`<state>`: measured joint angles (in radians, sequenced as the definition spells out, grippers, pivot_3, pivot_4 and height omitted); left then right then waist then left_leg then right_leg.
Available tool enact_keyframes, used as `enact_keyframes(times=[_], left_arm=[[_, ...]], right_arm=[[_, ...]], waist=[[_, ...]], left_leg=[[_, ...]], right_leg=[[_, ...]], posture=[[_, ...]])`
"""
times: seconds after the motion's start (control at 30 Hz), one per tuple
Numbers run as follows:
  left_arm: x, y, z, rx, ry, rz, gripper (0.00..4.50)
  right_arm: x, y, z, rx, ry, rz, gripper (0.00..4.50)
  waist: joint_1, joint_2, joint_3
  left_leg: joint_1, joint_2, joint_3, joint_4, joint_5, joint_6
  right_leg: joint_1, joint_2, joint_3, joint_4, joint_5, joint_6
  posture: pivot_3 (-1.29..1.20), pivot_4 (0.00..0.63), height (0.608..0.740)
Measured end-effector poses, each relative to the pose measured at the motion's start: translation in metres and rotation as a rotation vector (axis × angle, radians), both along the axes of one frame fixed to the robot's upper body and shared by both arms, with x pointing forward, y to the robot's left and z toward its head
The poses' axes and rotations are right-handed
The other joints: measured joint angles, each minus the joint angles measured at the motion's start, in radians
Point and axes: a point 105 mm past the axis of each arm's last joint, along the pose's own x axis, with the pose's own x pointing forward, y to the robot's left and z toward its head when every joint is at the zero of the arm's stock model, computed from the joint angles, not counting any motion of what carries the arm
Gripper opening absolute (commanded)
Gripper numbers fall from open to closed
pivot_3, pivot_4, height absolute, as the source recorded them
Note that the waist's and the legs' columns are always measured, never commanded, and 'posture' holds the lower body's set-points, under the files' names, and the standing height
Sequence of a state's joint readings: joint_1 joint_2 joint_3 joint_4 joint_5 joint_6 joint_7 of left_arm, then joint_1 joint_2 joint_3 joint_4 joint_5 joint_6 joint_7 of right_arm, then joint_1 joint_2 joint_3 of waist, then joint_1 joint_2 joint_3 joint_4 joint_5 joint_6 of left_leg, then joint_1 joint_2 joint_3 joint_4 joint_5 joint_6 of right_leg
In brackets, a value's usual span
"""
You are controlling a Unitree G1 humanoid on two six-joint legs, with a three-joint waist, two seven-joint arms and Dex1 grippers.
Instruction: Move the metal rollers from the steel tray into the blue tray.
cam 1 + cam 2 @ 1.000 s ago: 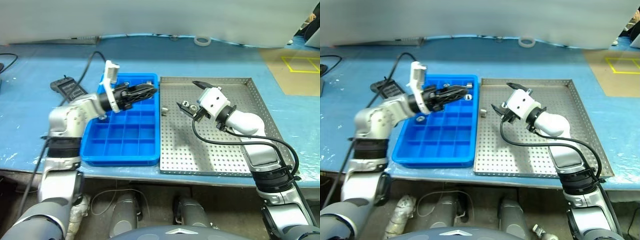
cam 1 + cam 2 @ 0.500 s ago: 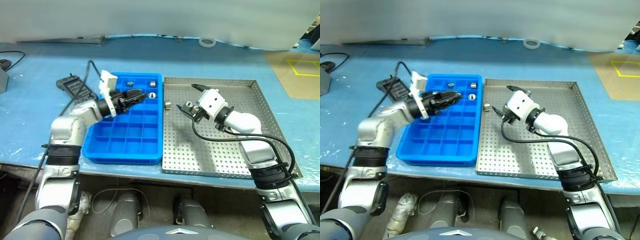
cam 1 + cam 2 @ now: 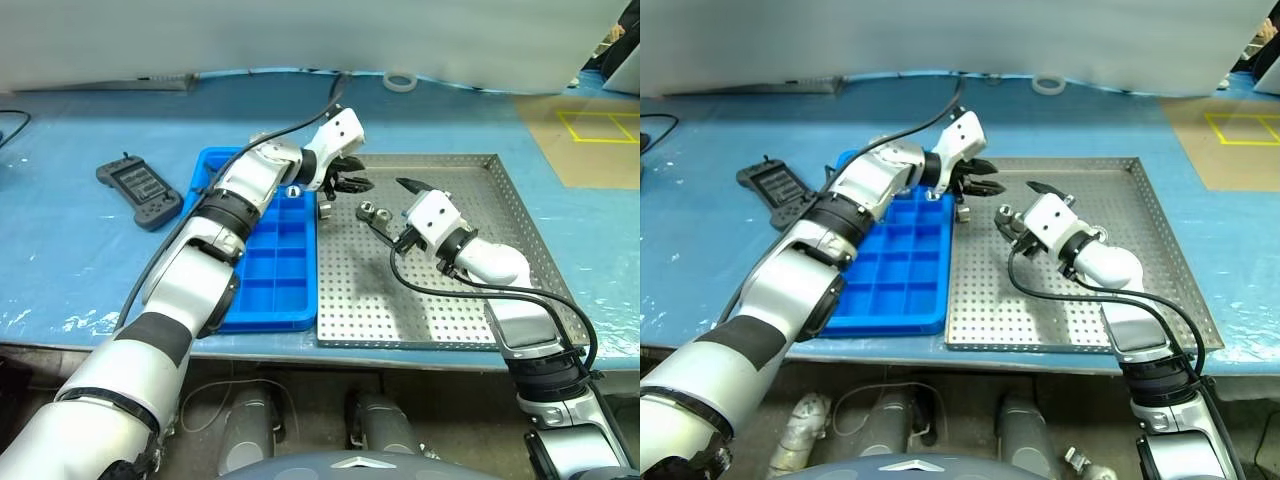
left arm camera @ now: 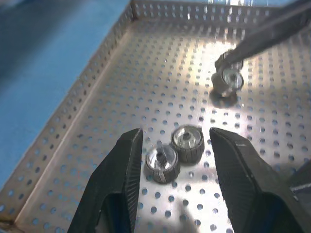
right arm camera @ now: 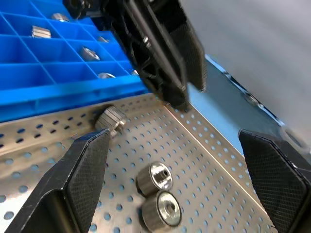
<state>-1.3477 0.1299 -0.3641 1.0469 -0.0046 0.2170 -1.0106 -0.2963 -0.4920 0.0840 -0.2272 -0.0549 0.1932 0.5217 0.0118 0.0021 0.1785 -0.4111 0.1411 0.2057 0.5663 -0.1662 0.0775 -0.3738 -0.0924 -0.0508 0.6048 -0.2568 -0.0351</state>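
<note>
steel tray [image 3: 470, 300]: grey metal, matt with a dull sheen, pierced by rows of small holes, low rim
rollers [image 4: 175, 151]: bright polished metal, mirror-glossy end faces, ribbed sides
blue tray [image 3: 270, 270]: bright blue plastic, smooth, slightly glossy
table [image 3: 80, 260]: blue sheet covering, smooth, wrinkled and shiny at the near edge
controller [image 3: 140, 192]: dark grey matt plastic
tape ring [image 3: 401, 80]: white, matt
left gripper [image 4: 176, 145]: fingers black, smooth, faint sheen
right gripper [image 5: 182, 174]: fingers black, matt; glossy white housing
</note>
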Motion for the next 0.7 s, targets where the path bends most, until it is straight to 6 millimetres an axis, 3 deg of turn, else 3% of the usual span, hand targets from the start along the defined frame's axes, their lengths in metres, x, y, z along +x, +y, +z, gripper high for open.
enact_keyframes(times=[0.3,0.6,0.7], left_arm=[[0.007,0.004,-0.055,0.424,-0.069,0.074,2.28],[0.003,-0.041,-0.031,0.447,-0.237,0.084,2.28],[0.006,-0.04,-0.032,0.441,-0.244,0.13,2.28]], right_arm=[[-0.007,0.016,-0.01,0.042,0.001,-0.022,4.47],[-0.012,0.023,-0.018,0.045,0.025,-0.03,4.47],[-0.016,0.028,-0.02,0.041,0.035,-0.02,4.47]], waist=[[0.0,0.0,0.0],[-0.002,0.0,0.0],[-0.011,0.0,0.0]], left_leg=[[-0.002,0.0,0.0,0.004,-0.002,0.004],[-0.005,-0.003,0.0,0.01,-0.006,0.01],[-0.005,-0.003,0.0,0.01,-0.006,0.01]], right_leg=[[0.001,-0.001,-0.001,0.0,0.0,0.0],[0.002,-0.006,-0.002,0.0,0.0,0.0],[0.001,-0.006,-0.002,0.0,0.0,0.0]], posture=[[-0.27,0.15,0.74],[-0.3,0.15,0.74],[-0.31,0.15,0.74]])
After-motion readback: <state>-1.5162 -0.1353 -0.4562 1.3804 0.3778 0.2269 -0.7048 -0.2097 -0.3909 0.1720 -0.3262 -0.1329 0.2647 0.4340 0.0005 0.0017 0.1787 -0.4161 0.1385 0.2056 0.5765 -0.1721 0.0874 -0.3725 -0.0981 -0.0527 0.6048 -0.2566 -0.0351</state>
